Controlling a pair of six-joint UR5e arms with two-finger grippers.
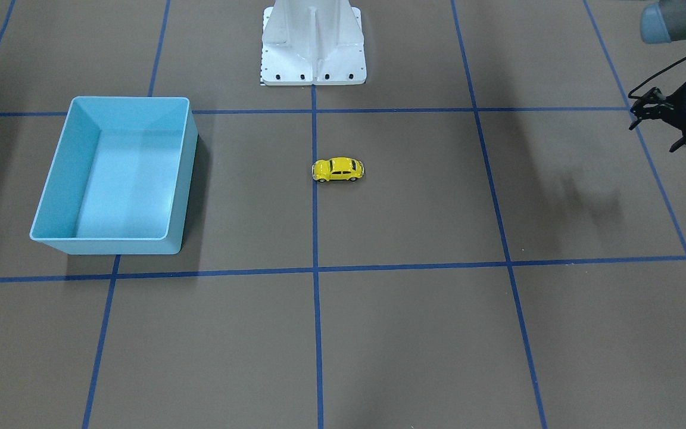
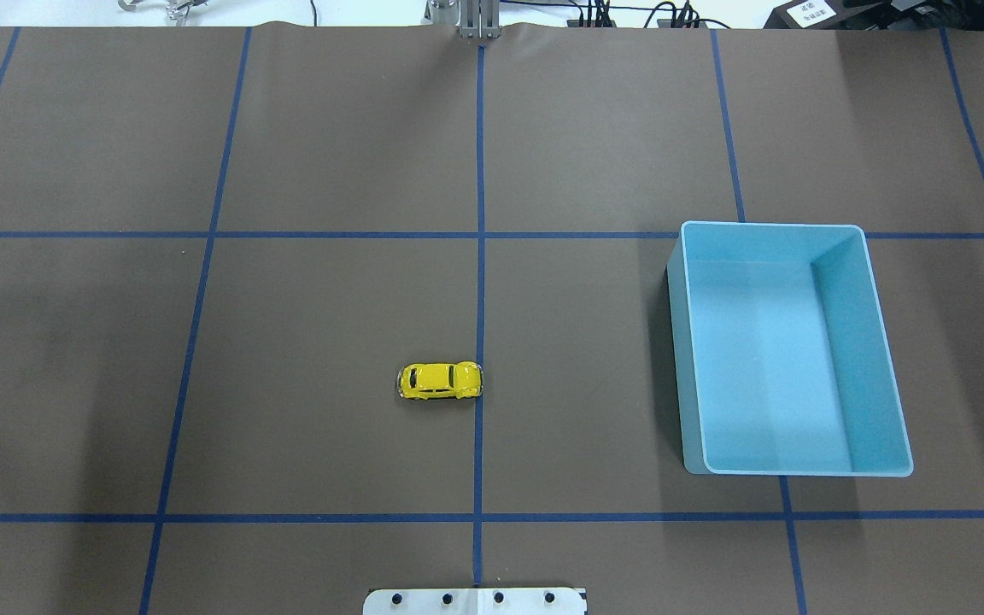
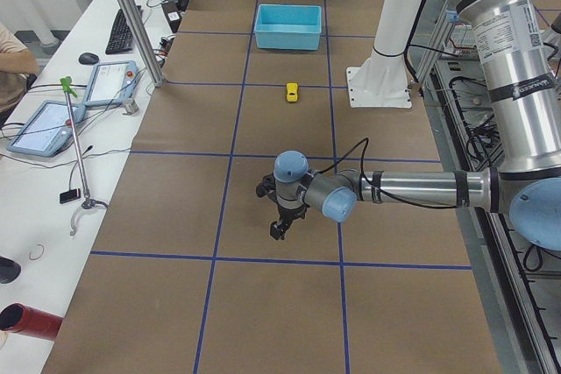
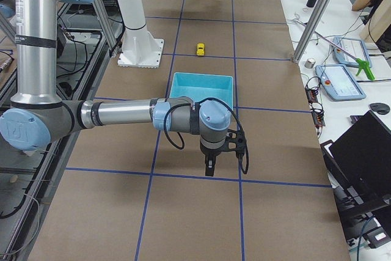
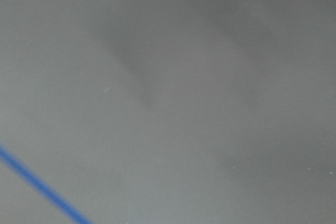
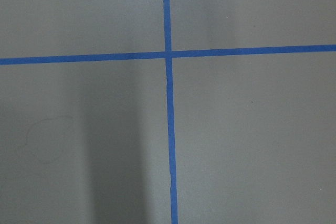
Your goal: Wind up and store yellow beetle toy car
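Note:
The yellow beetle toy car (image 1: pixel 337 170) stands on its wheels on the brown table mat near the middle, beside a blue tape line; it also shows in the overhead view (image 2: pixel 440 381). The light blue bin (image 1: pixel 105 245) is empty and stands apart from the car, at the right of the overhead view (image 2: pixel 676 367). My left gripper (image 1: pixel 654 134) hovers open and empty far from the car, at the table's left end (image 3: pixel 280 219). My right gripper (image 4: pixel 211 164) shows only in the exterior right view, past the bin; it is open.
The white robot base (image 1: pixel 313 53) stands behind the car. Blue tape lines grid the mat. Beside the table, a side bench (image 3: pixel 53 124) holds tablets and a keyboard, with metal posts (image 4: pixel 317 13) along its edge.

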